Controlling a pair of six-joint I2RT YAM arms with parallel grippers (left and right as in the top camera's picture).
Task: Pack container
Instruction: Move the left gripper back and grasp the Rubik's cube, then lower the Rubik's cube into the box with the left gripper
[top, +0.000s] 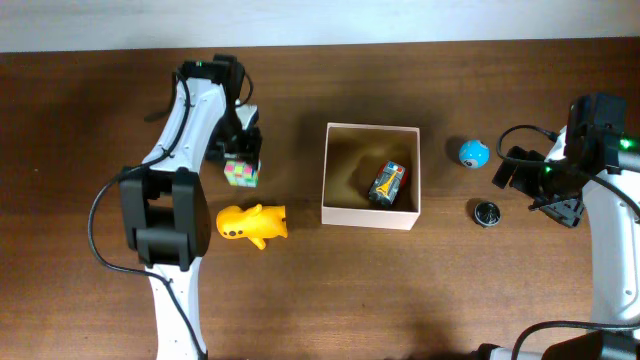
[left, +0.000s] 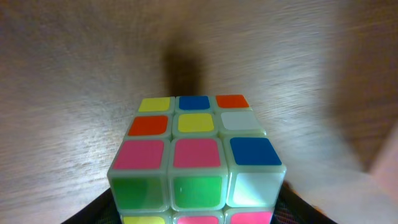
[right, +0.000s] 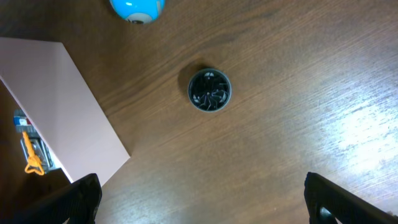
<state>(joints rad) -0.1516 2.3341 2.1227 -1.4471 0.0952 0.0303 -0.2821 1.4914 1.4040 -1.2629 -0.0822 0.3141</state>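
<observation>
The container (top: 368, 216) stands on the table (top: 420, 300) near the middle, open side up, between the two arms. Inside it, toward the right wall, lies a small pack (top: 388, 184) with blue and yellow print; the writing on it is too small to read.

The left gripper (top: 238, 152) is left of the container and holds a cube (top: 241, 173) with coloured stickers. In the left wrist view the cube (left: 198, 155) fills the lower middle, and dark finger parts touch it at both lower corners. A yellow toy (top: 252, 224) lies just below the cube, apart from it.

The right gripper (top: 536, 190) is at the right side with its jaws wide and nothing between them. In its wrist view the fingers (right: 79, 200) stand far apart at the lower corners. A black disc (right: 209, 89) lies on the table ahead of them, a blue ball (right: 137, 7) lies farther away, and the container wall (right: 68, 118) is at the left.
</observation>
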